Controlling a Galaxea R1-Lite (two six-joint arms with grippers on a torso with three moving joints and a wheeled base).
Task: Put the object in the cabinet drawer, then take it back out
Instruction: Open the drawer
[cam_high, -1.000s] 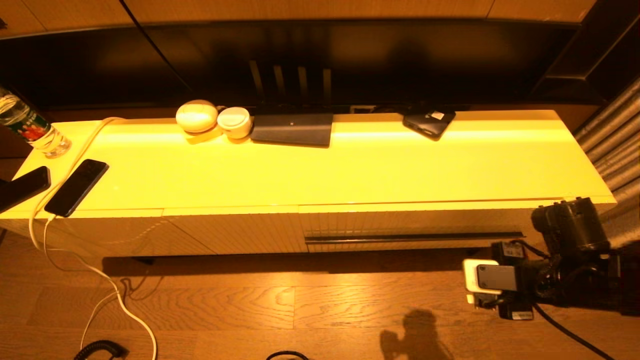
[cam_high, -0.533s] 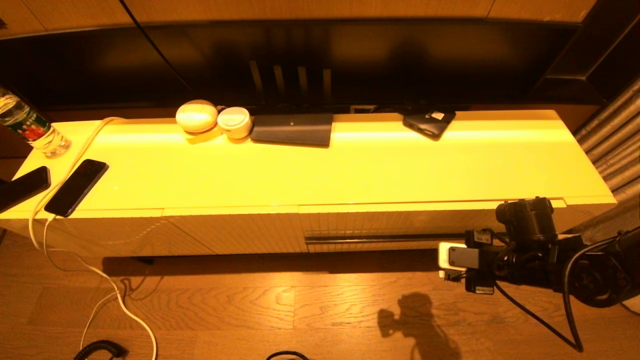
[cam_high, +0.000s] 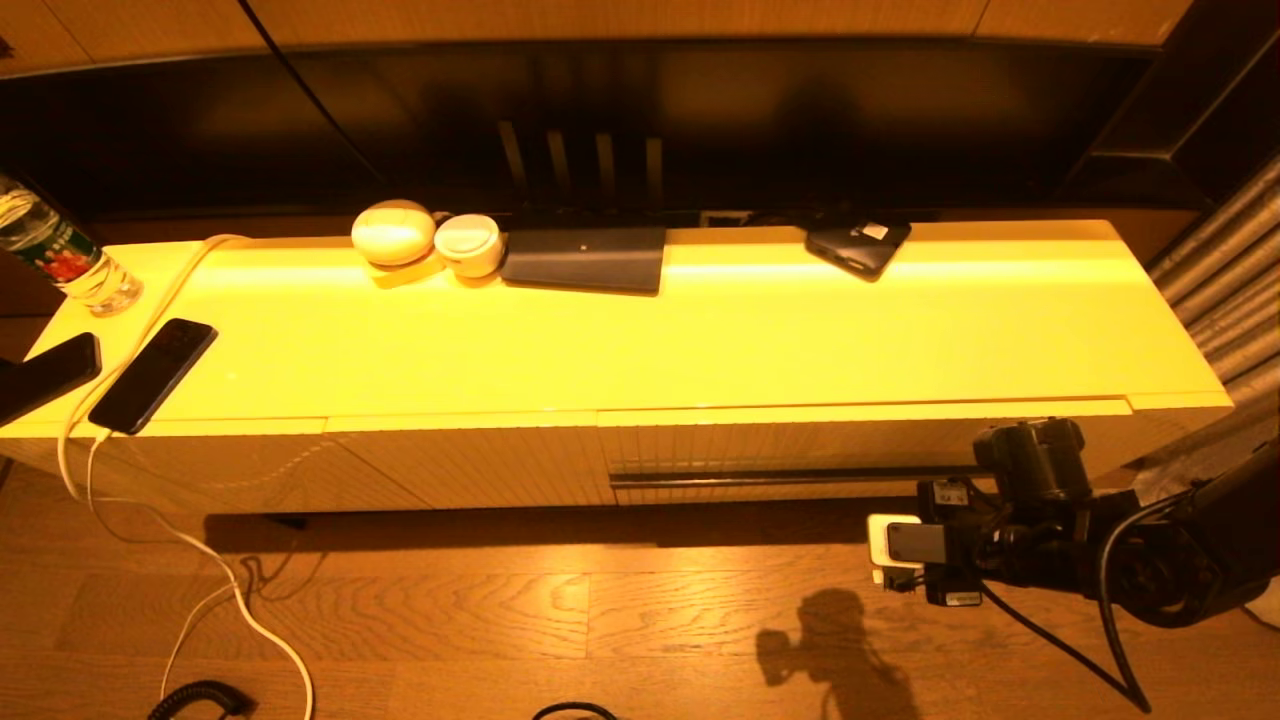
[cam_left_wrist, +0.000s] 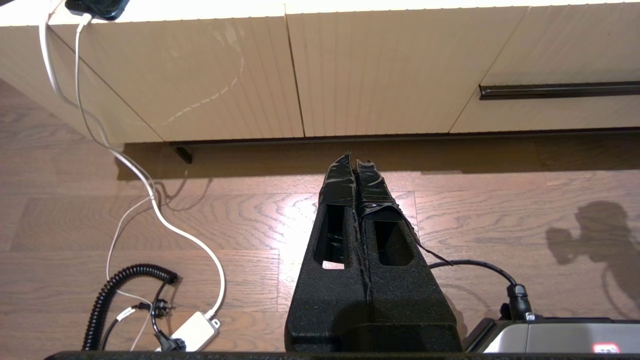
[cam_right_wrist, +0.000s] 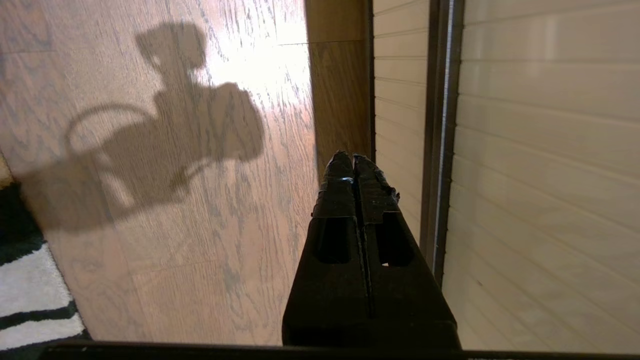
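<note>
My right jaws (cam_right_wrist: 354, 162) are pressed fully together with nothing between them, low over the floor (cam_high: 500, 610) near the middle of the drawer (cam_high: 800, 445). They sit just in front of its ribbed face, close to the dark handle strip (cam_right_wrist: 440, 150) but not yet on it. My left jaws (cam_left_wrist: 354, 165) are likewise closed and empty, parked over the floor farther left. The drawer is fully shut, so by my reckoning nothing is done: it has to be opened, the object put in, then taken out. Which item on the counter (cam_high: 700, 340) is the object, I cannot tell.
</note>
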